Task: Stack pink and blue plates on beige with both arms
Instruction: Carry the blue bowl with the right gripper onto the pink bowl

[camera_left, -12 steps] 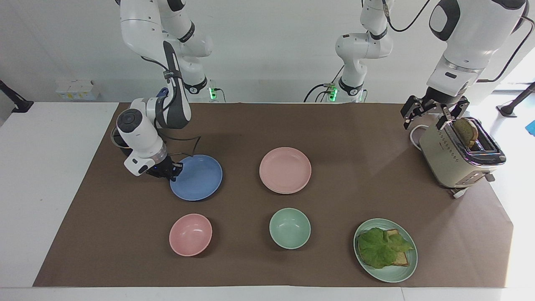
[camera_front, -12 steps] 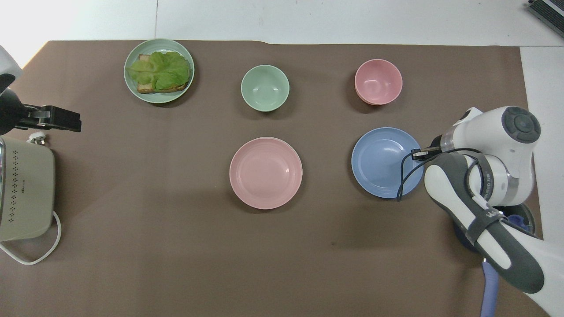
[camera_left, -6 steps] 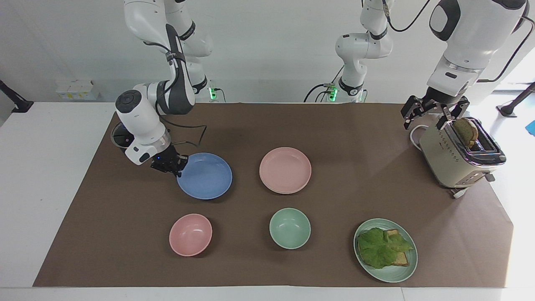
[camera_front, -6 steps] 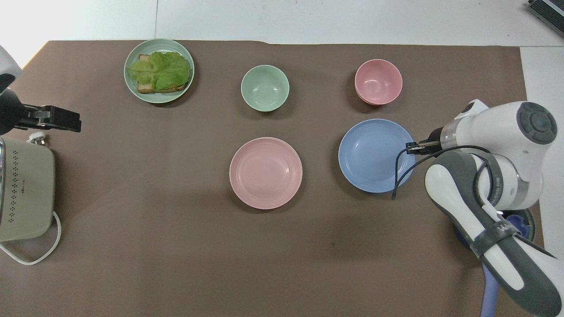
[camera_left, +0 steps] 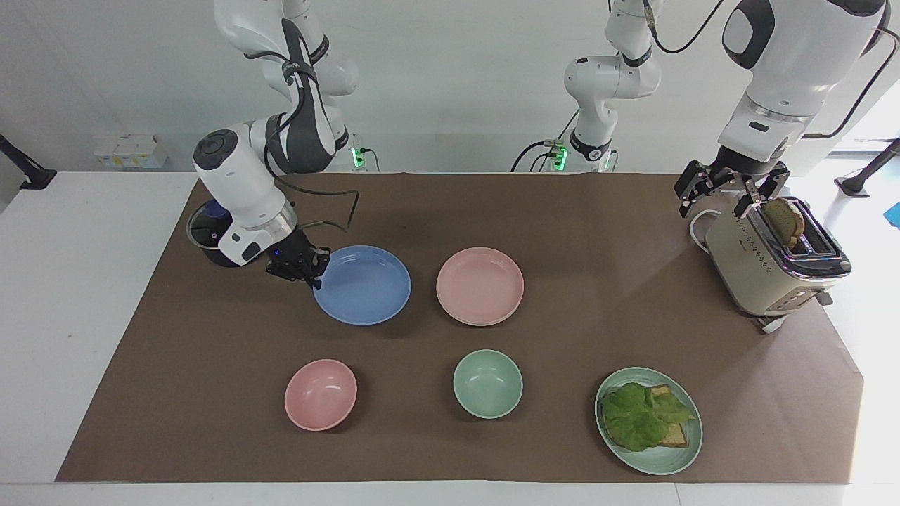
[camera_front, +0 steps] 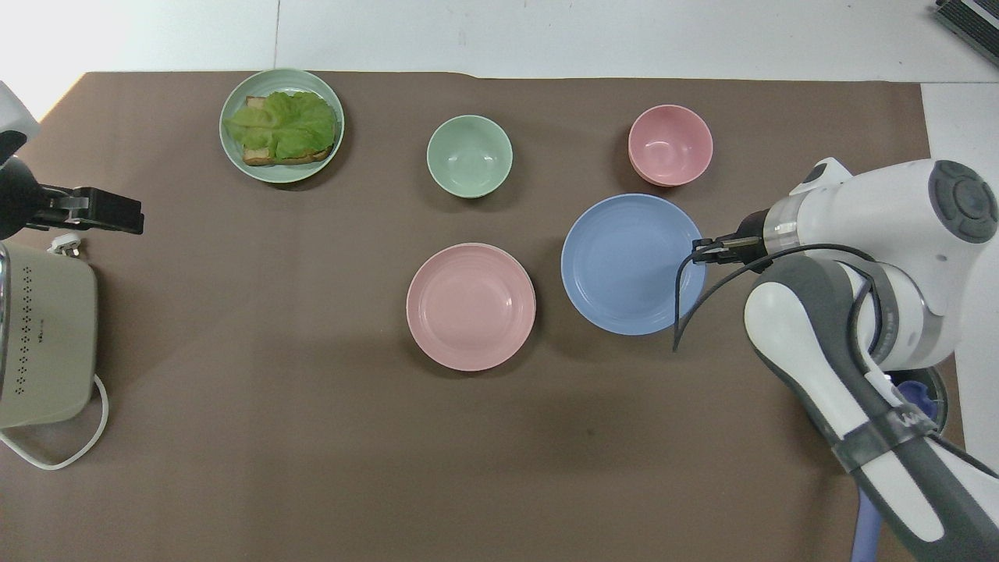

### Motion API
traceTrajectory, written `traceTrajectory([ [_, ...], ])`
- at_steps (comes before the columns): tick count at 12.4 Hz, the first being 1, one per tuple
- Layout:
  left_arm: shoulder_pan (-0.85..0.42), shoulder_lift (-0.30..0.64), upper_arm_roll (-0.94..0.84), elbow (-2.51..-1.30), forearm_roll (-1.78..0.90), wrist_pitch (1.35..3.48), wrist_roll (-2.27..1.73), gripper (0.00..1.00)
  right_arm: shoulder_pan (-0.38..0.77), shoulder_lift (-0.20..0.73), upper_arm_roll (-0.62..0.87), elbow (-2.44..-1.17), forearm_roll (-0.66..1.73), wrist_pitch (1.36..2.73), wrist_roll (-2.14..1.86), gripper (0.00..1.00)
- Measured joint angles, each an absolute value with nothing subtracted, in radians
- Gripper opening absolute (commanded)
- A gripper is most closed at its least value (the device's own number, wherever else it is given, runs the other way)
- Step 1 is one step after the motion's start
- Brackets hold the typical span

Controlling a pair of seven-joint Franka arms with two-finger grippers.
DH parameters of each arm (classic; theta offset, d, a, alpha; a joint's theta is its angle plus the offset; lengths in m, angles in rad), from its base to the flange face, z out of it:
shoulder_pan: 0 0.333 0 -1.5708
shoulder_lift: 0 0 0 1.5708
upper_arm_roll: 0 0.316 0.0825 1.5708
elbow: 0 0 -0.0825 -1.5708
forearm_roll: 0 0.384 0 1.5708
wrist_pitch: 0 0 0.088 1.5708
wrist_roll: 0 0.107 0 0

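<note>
The blue plate [camera_left: 362,284] is gripped at its rim by the right gripper [camera_left: 301,266], whose fingers are closed tight on the edge toward the right arm's end of the table. The plate is round, shallow and matte, medium blue, with faint concentric rings seen inside it from overhead, and it appears slightly raised above the brown mat [camera_left: 394,211], with a shadow cast beneath it. It is carried beside the pink plate [camera_left: 480,286], the two rims close together but apart.

The pink plate is of the same size and shape, pale pink, and lies flat near the middle of the mat. No beige plate can be made out in either view.

Farther from the robots than the plates, a pink bowl [camera_left: 320,394] and a green bowl [camera_left: 488,384] are set apart from each other, and a green plate [camera_left: 676,457] bearing lettuce and bread is placed toward the left arm's end.

The left gripper [camera_left: 730,188] is held with its jaws spread wide and nothing between them, over the toaster [camera_left: 766,267], in whose slot a slice of bread [camera_left: 785,220] is seen. That arm is waiting.
</note>
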State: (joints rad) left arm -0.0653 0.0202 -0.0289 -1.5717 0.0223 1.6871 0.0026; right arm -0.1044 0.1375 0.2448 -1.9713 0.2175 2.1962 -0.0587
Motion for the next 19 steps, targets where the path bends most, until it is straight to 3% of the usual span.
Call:
traceTrajectory([
  [7,-0.065,0.02,-0.029,-1.572,0.022,1.687,0.003,1.0,0.139,0.195,0.254,-1.943,0.224,2.3,0.285,0.0],
  [14,-0.065,0.02,-0.029,-1.572,0.022,1.687,0.003,1.0,0.244,0.28,0.254,-1.925,0.231,2.315,0.431,0.0],
  [19,-0.065,0.02,-0.029,-1.572,0.022,1.687,0.003,1.0,0.249,0.296,0.25,-1.928,0.231,2.315,0.435,0.01],
])
